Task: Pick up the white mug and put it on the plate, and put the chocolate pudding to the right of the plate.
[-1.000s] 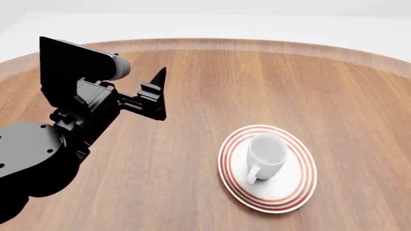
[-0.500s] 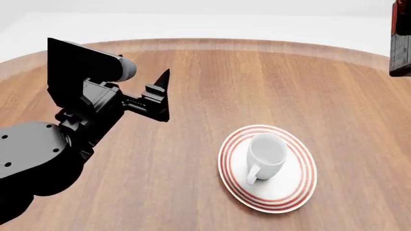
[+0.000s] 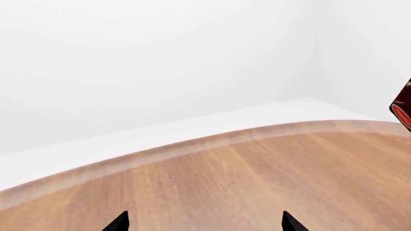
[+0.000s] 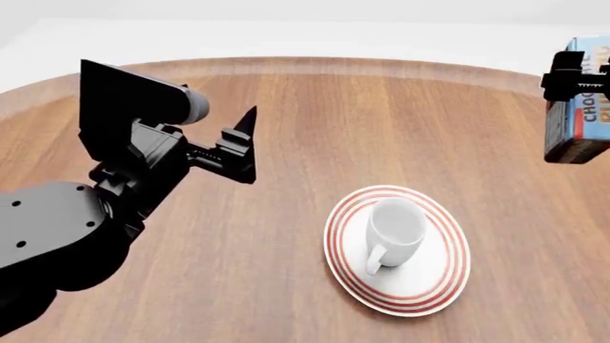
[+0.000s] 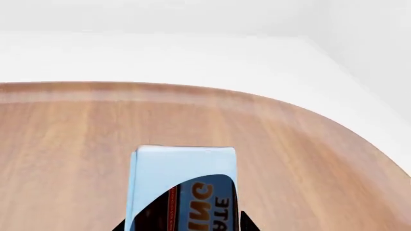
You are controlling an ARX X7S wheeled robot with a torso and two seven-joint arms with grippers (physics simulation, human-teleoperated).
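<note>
The plain glossy white ceramic mug [image 4: 396, 232] stands upright on the round white plate with red rings around its rim [image 4: 448, 280], its loop handle toward the camera, on the round brown wooden table [image 4: 381, 121]. At the head view's right edge the black right gripper [image 4: 575, 78] is clamped on the small blue-faced chocolate pudding box [image 4: 578, 121], held in the air above the table, up and to the right of the plate. The black left gripper [image 4: 244, 146] hovers left of the plate with its fingers apart and nothing between them.
</note>
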